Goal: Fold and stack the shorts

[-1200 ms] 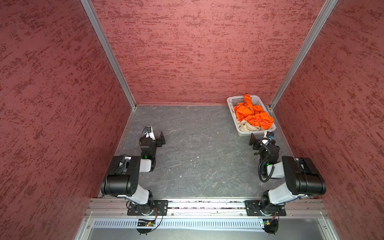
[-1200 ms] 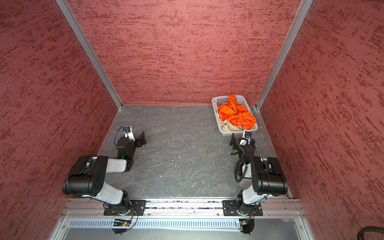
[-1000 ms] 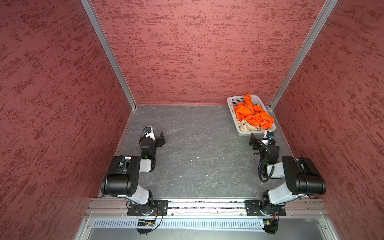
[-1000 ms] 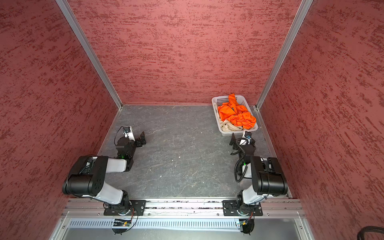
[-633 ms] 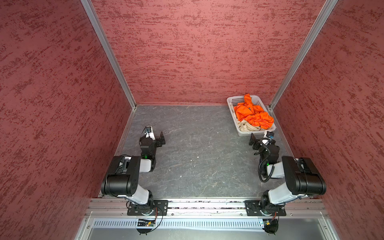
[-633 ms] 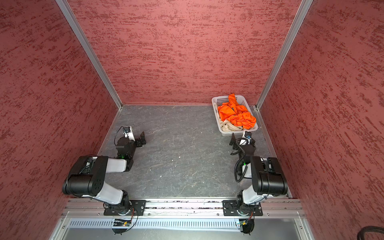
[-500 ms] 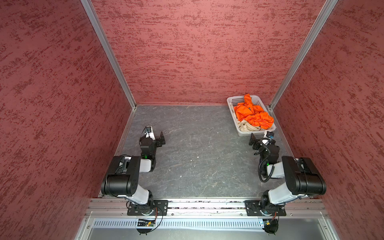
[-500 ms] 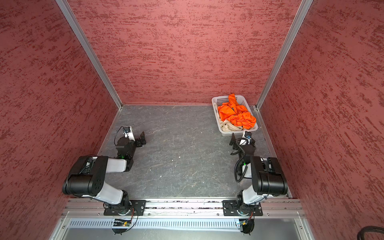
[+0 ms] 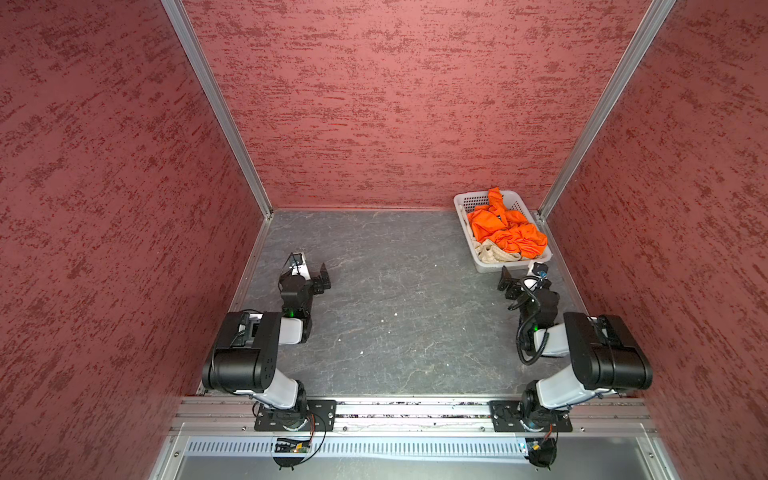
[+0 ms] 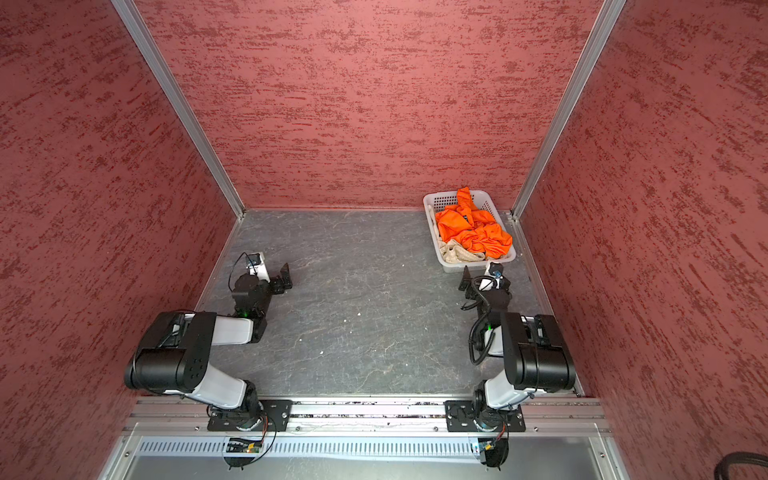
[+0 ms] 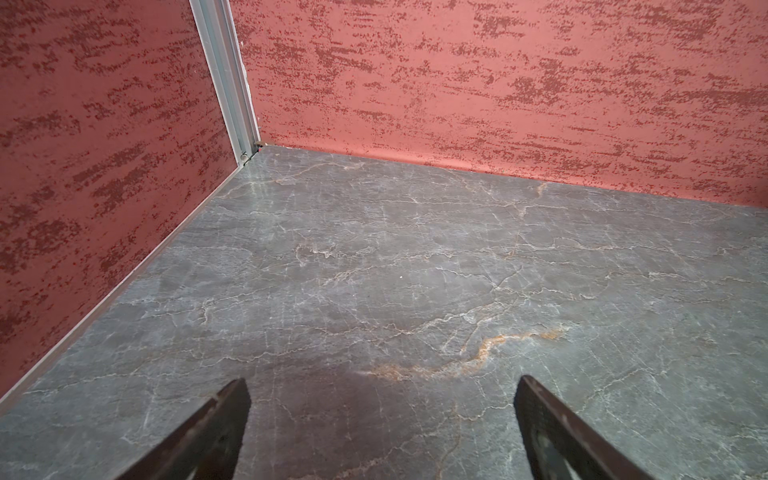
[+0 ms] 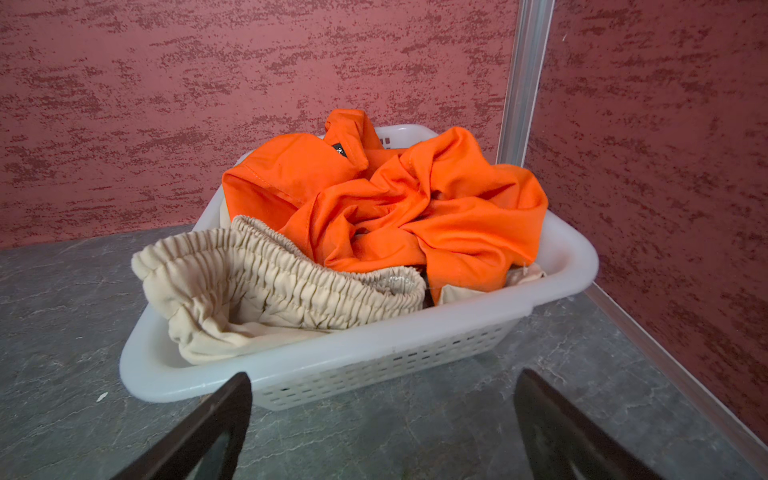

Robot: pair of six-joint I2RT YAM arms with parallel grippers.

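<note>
Orange shorts (image 12: 436,208) piled on beige shorts (image 12: 270,270) in the basket (image 12: 332,353), just past my right gripper (image 12: 382,380). It and my left gripper (image 11: 383,382) gape empty. Light, floppy cloth; I'd pinch a raised orange fold.

the left arm (image 9: 249,353) and right arm (image 9: 598,353) sat folded low, elbows back near their bases, forearms reaching forward. the left gripper (image 11: 382,386) had its jaws spread wide, holding nothing. the right gripper (image 12: 384,378) was equally wide and empty.
</note>
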